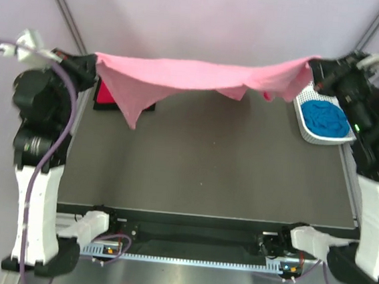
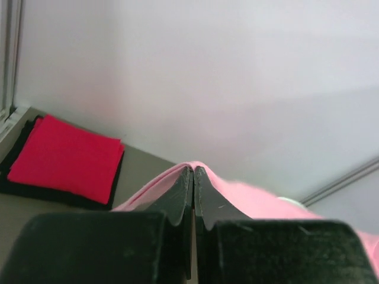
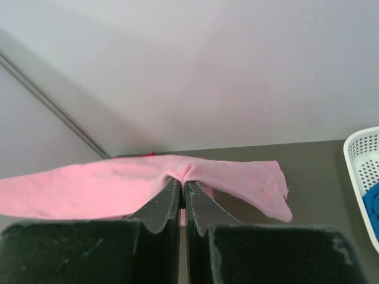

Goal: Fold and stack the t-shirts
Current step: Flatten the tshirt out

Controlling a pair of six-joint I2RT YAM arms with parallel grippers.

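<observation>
A light pink t-shirt [image 1: 196, 74] hangs stretched in the air across the far side of the table, held at both ends. My left gripper [image 1: 91, 65] is shut on its left end; in the left wrist view the pink cloth [image 2: 260, 198] drapes over the closed fingertips [image 2: 180, 192]. My right gripper [image 1: 317, 74] is shut on the right end, where the pink cloth [image 3: 118, 183] folds into the closed jaws and a flap hangs to the right. A folded red t-shirt [image 2: 62, 157] lies on a folded black one [image 2: 23, 188] at the far left. A bright blue t-shirt [image 1: 325, 119] sits bunched in the basket.
A white plastic lattice basket [image 1: 305, 105] stands at the far right of the dark table [image 1: 207, 170], well below my right gripper. Pale walls with a metal frame close the back and sides. Both arm bases are at the near edge.
</observation>
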